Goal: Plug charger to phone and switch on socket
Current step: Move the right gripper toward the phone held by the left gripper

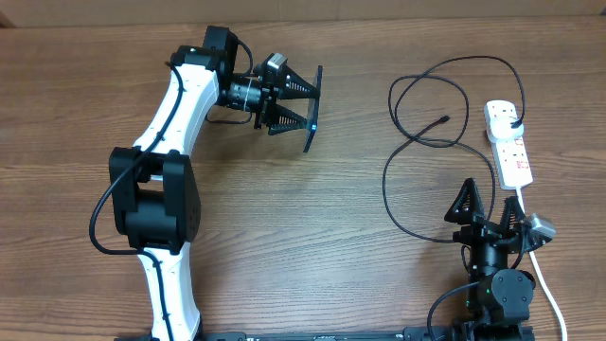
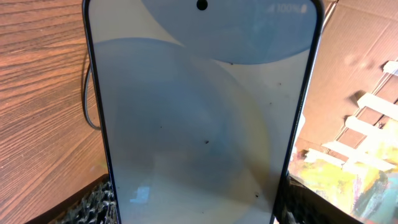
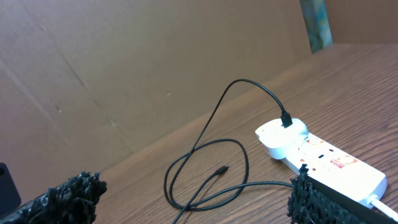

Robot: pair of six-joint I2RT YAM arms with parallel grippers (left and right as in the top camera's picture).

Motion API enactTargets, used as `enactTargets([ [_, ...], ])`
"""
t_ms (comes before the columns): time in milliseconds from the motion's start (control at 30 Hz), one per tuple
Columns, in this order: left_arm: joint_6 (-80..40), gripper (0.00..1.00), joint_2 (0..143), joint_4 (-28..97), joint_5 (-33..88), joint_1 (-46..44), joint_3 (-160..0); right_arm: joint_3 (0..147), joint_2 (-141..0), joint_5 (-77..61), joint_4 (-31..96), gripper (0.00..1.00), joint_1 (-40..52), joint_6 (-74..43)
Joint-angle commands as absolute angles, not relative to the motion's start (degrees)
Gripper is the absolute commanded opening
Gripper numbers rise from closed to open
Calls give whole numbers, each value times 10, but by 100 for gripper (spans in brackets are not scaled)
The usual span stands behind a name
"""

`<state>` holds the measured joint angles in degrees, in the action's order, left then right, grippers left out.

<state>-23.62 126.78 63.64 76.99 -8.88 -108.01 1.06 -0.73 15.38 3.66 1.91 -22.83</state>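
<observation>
Left gripper (image 1: 301,102) clamped the phone (image 2: 199,124) on edge above the table, likely to expose its port | right gripper (image 1: 488,204) empty, fingers wide, beside the socket (image 1: 508,142), seemingly waiting | charger (image 1: 383,185) plugged into the socket, connector (image 1: 444,120) lying free.

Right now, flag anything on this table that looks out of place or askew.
The phone is held on edge in the left gripper instead of lying flat, well apart from the charger. The charger's small connector lies loose on the table, while its other end sits in the socket. Nothing looks spilled or damaged.
</observation>
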Motion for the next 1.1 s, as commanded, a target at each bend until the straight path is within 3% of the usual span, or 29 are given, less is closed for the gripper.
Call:
enactTargets([
  [0,-234,63,1263,636,806,-87,-1096,4,-2,153,33,100,17,-222],
  [133,-233,63,1263,636,806,-87,-1096,4,-2,141,22,100,18,-244],
  [200,-234,63,1263,633,806,-87,-1096,4,-2,88,21,100,18,-324],
  [300,-234,63,1263,629,806,-87,-1096,4,-2,-55,21,100,18,-536],
  [433,-239,63,1263,627,806,-86,-1096,4,-2,-61,27,100,18,-616],
  [500,-249,63,1263,617,806,-86,-1096,4,-2,-61,10,100,18,-608],
  [667,-327,62,1263,561,804,-86,-1096,8,-3,-110,-24,100,19,-452],
  [833,-456,62,1263,503,806,-86,-1096,48,-46,-112,51,99,19,-446],
  [1067,-533,62,1263,501,811,-86,-1096,142,-190,-111,149,99,19,-444],
])
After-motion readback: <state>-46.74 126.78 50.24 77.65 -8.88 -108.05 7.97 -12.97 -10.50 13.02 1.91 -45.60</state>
